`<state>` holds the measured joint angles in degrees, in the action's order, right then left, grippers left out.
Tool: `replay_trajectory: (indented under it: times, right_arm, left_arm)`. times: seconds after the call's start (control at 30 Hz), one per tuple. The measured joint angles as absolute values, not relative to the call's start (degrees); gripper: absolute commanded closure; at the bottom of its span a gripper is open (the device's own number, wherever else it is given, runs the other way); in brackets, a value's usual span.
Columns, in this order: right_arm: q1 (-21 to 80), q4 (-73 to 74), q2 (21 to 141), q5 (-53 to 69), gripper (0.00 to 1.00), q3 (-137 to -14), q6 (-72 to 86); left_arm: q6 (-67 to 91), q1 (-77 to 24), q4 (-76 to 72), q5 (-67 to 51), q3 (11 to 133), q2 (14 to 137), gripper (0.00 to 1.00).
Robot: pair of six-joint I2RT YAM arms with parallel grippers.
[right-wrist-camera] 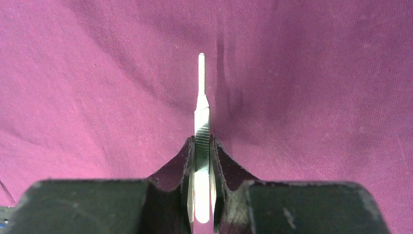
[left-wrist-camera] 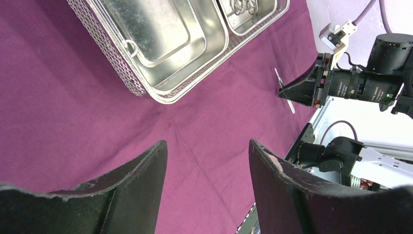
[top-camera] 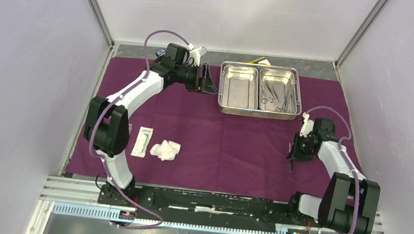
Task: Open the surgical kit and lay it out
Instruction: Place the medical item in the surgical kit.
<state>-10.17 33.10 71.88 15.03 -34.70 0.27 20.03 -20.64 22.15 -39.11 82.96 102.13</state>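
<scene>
The purple cloth wrap (top-camera: 224, 148) lies spread flat on the table. The steel two-compartment tray (top-camera: 297, 94) stands at its far side, its left compartment bare and several steel clamps (top-camera: 274, 95) in its right one. It also shows in the left wrist view (left-wrist-camera: 204, 83). A white gauze wad (top-camera: 165, 150) and a flat white packet (top-camera: 143, 141) lie at the near left. My left gripper (top-camera: 211, 85) is open and empty just left of the tray. My right gripper (top-camera: 295, 155) is shut on a slim steel scalpel handle, held just above the cloth at the right.
A small yellow stick (top-camera: 257, 59) lies behind the tray, off the cloth. Grey walls and metal frame posts close in the table on three sides. The right arm's wrist camera (left-wrist-camera: 360, 83) shows in the left wrist view.
</scene>
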Motion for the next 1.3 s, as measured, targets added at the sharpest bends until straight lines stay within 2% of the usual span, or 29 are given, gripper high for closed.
replay_trajectory:
  times: [1.3]
  right_arm:
    - [-11.8, 33.0, 73.7, 14.1, 0.95, -35.9, -1.1]
  left_arm:
    - [20.6, -20.6, 22.1, -39.9, 83.0, 102.1, 0.3]
